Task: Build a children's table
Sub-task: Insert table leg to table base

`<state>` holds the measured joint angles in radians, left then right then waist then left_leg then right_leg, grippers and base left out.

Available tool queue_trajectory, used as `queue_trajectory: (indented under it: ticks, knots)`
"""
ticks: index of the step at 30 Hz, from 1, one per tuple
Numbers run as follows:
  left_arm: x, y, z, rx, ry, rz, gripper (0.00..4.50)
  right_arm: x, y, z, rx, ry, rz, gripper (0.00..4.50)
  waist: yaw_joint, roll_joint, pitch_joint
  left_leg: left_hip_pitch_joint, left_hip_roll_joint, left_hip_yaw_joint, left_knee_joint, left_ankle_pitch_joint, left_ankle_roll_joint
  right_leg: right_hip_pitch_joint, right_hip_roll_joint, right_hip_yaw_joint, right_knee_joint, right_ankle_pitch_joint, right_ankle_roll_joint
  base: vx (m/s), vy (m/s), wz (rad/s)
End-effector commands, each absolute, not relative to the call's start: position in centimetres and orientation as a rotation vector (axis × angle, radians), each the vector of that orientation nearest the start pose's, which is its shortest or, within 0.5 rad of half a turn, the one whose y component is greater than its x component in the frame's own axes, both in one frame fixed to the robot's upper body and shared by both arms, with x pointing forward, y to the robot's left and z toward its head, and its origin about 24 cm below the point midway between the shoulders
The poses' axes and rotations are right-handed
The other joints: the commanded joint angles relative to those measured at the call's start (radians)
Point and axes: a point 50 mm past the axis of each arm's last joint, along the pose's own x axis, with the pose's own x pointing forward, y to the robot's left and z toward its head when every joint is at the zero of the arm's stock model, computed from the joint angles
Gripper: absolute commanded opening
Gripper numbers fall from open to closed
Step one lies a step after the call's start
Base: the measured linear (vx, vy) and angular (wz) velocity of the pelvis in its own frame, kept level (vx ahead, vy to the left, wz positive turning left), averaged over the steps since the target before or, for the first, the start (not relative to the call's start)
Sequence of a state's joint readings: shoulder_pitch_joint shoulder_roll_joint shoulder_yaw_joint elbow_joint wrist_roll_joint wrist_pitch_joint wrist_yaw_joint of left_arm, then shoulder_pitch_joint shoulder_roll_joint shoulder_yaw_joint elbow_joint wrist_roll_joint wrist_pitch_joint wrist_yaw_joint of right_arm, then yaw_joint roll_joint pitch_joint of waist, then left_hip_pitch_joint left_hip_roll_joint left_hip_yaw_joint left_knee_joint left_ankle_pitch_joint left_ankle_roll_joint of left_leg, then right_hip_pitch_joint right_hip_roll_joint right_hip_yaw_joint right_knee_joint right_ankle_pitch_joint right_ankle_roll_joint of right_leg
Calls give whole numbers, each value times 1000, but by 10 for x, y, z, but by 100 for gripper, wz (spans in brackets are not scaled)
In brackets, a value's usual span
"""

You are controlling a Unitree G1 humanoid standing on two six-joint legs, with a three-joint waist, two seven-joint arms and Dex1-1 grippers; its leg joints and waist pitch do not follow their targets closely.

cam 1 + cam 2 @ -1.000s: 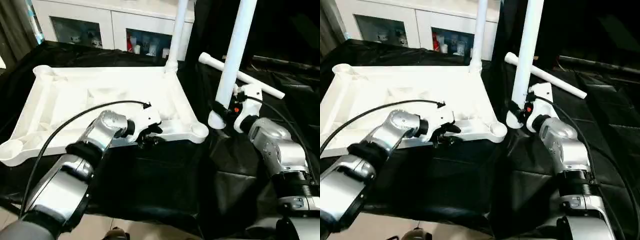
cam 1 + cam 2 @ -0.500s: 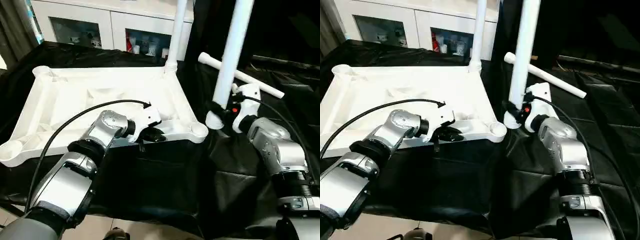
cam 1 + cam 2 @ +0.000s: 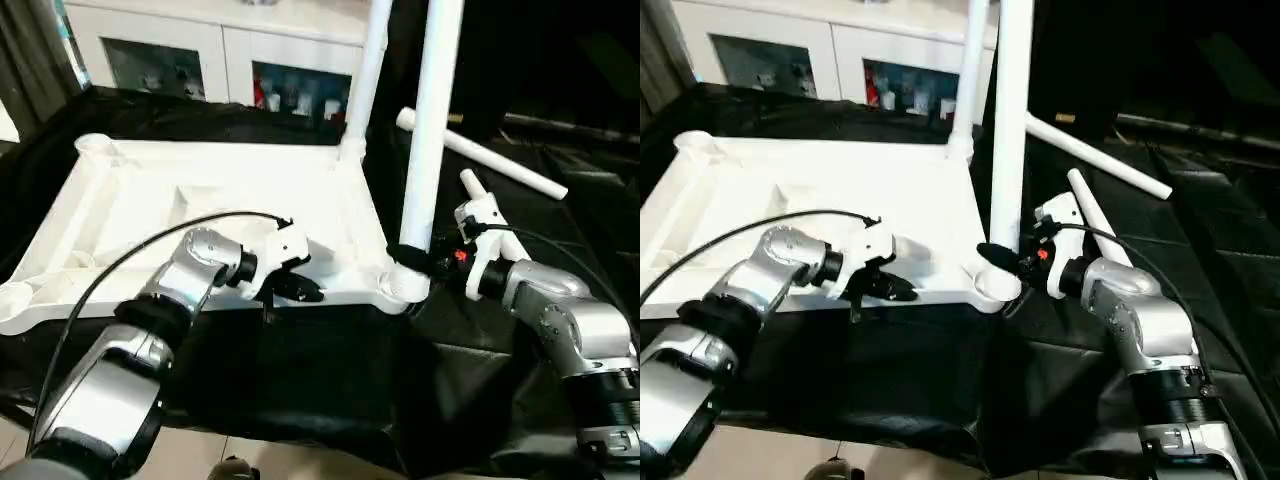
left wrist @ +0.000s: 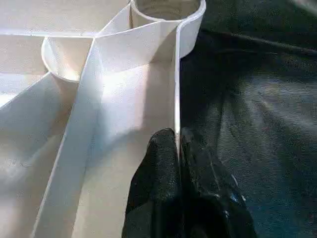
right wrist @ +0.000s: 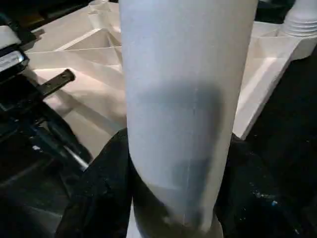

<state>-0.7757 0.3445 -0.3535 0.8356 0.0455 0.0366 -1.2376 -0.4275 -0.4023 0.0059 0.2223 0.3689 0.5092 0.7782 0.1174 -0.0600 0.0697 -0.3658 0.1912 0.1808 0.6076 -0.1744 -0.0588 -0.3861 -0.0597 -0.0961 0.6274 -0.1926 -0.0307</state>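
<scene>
The white tabletop (image 3: 150, 200) lies underside up on black cloth. My left gripper (image 3: 300, 290) is shut on the thin near rim (image 4: 177, 74), a short way from the near right corner socket (image 4: 168, 7). My right gripper (image 3: 415, 262) is shut on a white leg (image 3: 425, 130) and holds it upright. The leg's flared lower end (image 3: 408, 285) rests at that near right socket; whether it is seated I cannot tell. The black fingers (image 5: 104, 188) wrap the tube (image 5: 188, 99). A second leg (image 3: 368, 70) stands in the far right corner socket.
Another white leg (image 3: 490, 160) lies on the black cloth behind my right arm. A white glass-door cabinet (image 3: 200, 50) stands behind the tabletop. The cloth-covered surface drops off just in front of the tabletop's near rim.
My left gripper has shut on the tabletop's near rim. My right gripper carried the upright leg leftward, from beside the tabletop to its near right corner socket.
</scene>
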Motion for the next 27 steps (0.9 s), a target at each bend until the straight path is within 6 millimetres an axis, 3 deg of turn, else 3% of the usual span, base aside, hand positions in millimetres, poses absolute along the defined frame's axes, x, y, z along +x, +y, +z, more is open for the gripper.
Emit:
queue_trajectory:
  ticks: [1, 8, 22, 23, 27]
  knots:
    - [333, 122, 56, 503, 546, -1400, 0, 317, -181, 89, 76, 281, 757, 187, 1, 7, -70, 22, 58, -28, -77, -248, -24, 42, -118, 64, -103, -386, -142, 0, 0, 0]
    - [336, 116, 64, 501, 495, -1385, 0, 322, -173, 84, 128, 266, 770, 187, 2, 9, -76, 16, 54, -22, -74, -197, -8, 45, -114, 67, -90, -261, -174, 0, 0, 0]
    - [339, 116, 67, 498, 442, -1319, 0, 317, -171, 47, 302, 241, 694, 186, -1, 7, -71, 20, 55, -25, -78, -250, -14, 39, -118, 64, -107, -378, -143, 0, 0, 0]
    - [340, 115, 68, 496, 433, -1309, 0, 314, -172, 43, 317, 229, 679, 186, 1, 14, -72, 19, 55, -27, -78, -248, -14, 40, -119, 64, -105, -371, -146, 0, 0, 0]
    - [343, 115, 70, 500, 417, -1289, 0, 302, -174, 23, 367, 207, 612, 186, 3, 18, -72, 23, 58, -27, -80, -269, -17, 36, -119, 65, -106, -344, -160, 0, 0, 0]
